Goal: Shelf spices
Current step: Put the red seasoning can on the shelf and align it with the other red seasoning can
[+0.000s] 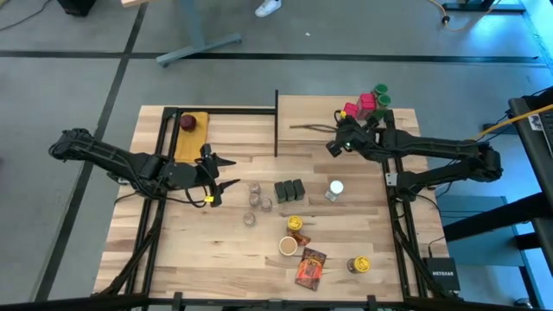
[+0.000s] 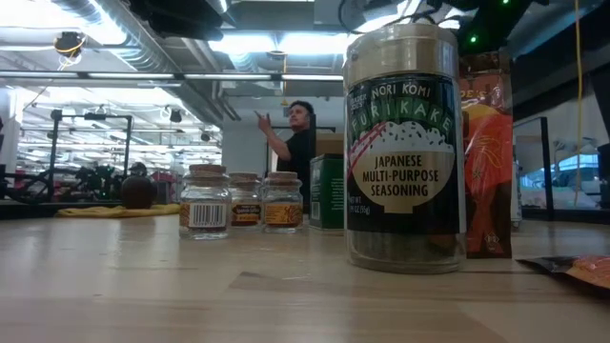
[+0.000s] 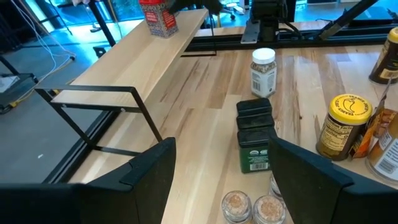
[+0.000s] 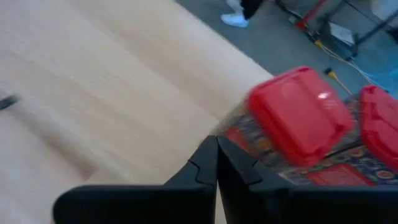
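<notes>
High view: right tool (image 1: pixel 339 143) shut and empty over the shelf (image 1: pixel 311 117), just beside red boxes (image 1: pixel 360 107) at its far right; left tool (image 1: pixel 216 175) wide at left. Remaining jars (image 1: pixel 256 203) and tins (image 1: pixel 289 190) crowd mid-surface. Judged light, rigid, smooth-sided; grip across the body below the lid.

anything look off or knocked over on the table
One thing: the orange packet lies flat near the table's front edge, while the jars around it, such as the yellow-lidded jar and the white-lidded jar, stand upright. No spill or damage shows. The three dark tins stand in a tidy row.
</notes>
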### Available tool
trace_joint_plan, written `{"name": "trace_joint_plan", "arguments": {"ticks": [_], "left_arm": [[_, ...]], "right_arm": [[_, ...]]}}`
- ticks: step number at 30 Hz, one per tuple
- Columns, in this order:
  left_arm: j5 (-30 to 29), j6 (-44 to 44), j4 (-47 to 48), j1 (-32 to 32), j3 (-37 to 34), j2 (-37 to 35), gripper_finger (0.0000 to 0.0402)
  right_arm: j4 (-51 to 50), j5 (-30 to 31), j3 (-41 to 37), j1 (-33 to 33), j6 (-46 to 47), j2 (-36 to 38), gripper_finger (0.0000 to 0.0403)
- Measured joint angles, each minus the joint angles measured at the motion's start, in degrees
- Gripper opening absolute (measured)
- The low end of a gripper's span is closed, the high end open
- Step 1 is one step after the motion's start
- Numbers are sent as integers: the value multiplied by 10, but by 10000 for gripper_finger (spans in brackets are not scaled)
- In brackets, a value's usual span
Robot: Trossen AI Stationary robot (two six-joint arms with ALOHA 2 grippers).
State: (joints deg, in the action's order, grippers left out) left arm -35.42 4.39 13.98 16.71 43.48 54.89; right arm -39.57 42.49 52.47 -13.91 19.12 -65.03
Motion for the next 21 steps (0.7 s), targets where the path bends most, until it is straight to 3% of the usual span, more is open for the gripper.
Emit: {"name": "trace_joint_plan", "arguments": {"ticks": [12, 21], "left_arm": [[0, -3, 0, 0, 0, 0, 249], [0, -3, 0, 0, 0, 0, 249]], "right_arm": [[-2, 10, 0, -64, -12, -2, 6], [-2, 42, 0, -69, -19, -2, 8]]}}
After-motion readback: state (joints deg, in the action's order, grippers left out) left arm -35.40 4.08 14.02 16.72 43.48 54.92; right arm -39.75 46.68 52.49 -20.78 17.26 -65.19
